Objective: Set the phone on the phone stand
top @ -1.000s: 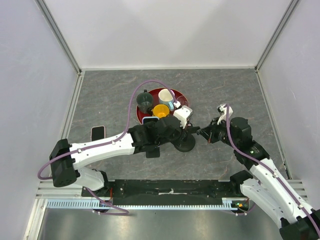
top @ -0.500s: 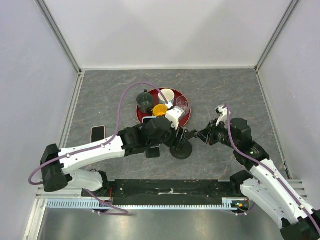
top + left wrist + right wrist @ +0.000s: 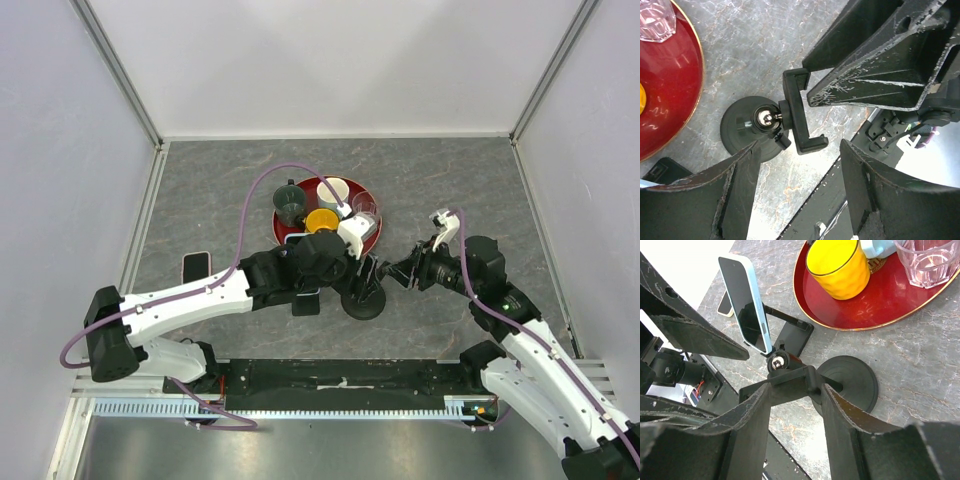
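Observation:
The black phone stand (image 3: 362, 297) has a round base (image 3: 742, 131), a ball joint and a C-shaped clamp (image 3: 799, 111). My right gripper (image 3: 796, 387) is open, its fingertips on either side of the clamp (image 3: 790, 380). My left gripper (image 3: 800, 145) hangs open and empty just short of the stand, with the right gripper's fingers (image 3: 880, 55) opposite it. A cream phone (image 3: 195, 267) lies flat at the left. A blue-edged phone (image 3: 747, 305) stands propped on a second black holder (image 3: 796, 337) to the left of the stand.
A red tray (image 3: 372, 232) just beyond the stand carries a dark green mug (image 3: 290, 205), a yellow cup (image 3: 321, 221), a white mug (image 3: 333, 192) and a clear glass (image 3: 365, 208). Metal rails border the table, and the black base bar (image 3: 340, 375) runs along the near edge.
Both grippers have opened. The left gripper has stayed near the stand. The right gripper has stayed at the clamp.

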Robot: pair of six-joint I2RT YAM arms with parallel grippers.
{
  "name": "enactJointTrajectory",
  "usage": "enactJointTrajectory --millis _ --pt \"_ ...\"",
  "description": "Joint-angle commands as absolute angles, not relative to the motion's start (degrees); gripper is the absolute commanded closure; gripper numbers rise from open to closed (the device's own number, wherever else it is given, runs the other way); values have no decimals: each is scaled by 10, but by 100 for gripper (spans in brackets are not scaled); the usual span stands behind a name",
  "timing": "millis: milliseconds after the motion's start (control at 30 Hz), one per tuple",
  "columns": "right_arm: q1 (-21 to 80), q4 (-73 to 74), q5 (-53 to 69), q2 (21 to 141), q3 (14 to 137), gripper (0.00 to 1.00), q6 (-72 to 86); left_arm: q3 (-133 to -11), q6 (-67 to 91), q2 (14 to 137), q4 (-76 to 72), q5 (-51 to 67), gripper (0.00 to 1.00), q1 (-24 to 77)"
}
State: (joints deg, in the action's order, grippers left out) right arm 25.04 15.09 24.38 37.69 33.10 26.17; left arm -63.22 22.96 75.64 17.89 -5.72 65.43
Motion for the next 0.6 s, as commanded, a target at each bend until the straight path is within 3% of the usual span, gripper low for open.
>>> enactJointTrajectory --millis 0,267,400,467,500,567 --pt "255 139 250 381 345 48 252 -633 251 754 183 -32 30 654" --pt "255 143 225 365 346 41 251 -651 231 809 209 -115 46 654" --pt "255 147 219 353 343 40 252 -645 215 806 200 -134 72 654" --pt "255 149 220 358 342 40 250 -632 192 796 188 -130 78 654" --pt "255 150 223 358 341 40 248 -627 179 794 169 -125 89 654" --pt "255 150 228 361 340 40 246 -604 129 785 141 -100 94 653"
